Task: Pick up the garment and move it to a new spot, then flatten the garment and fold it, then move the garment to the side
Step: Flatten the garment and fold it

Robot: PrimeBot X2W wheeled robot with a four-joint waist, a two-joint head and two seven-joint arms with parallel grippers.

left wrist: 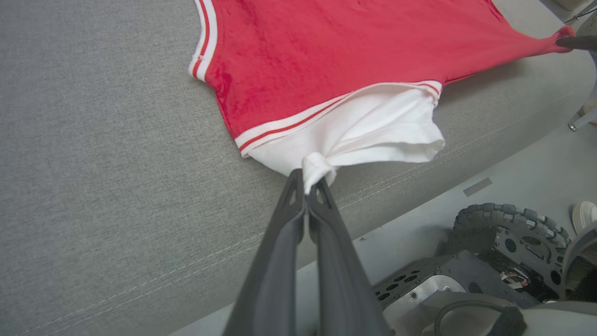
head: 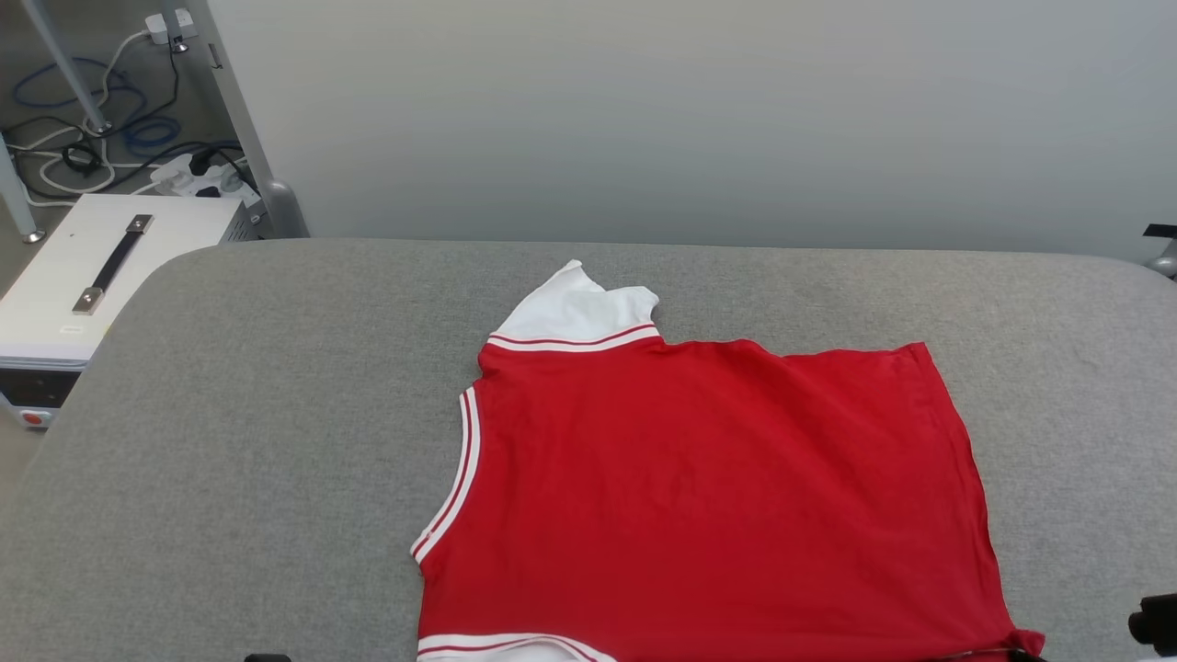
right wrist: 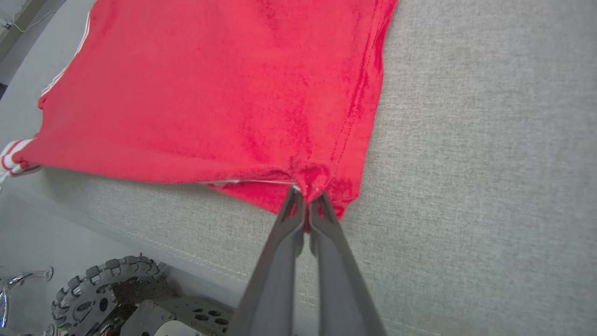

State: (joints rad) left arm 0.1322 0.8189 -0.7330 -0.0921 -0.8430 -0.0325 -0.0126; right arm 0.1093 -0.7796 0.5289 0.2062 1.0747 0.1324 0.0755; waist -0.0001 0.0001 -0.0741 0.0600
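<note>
The garment (head: 708,496), a red soft-fabric T-shirt with white short sleeves and red-and-white striped trim, is seen spread sideways on the grey cloth-covered surface (head: 276,414). Its striped collar (head: 464,460) is turned toward the robot's left and its hem toward the right.

The left claw (left wrist: 308,184) is closed tightly on a bunched tip of the near white sleeve (left wrist: 373,126), close to the near edge of the surface. The right claw (right wrist: 307,198) is closed on the near red hem corner (right wrist: 312,179), where the fabric is gathered into a small knot between the dark fingers. Between the two grips the near side of the garment is drawn taut and raised slightly, with a shadow cast beneath it.

The flattening step is judged to be in hand. The body of the garment is already smooth and broadly laid out, while the far white sleeve (head: 579,308) is left crumpled and partly turned over.

For the next move, the stretched near side would need to be lowered evenly onto the surface so that no slack is let back in. Both grips would then need to be released without dragging the cloth. The far sleeve would probably need to be pulled out straight before any fold is begun.
</note>
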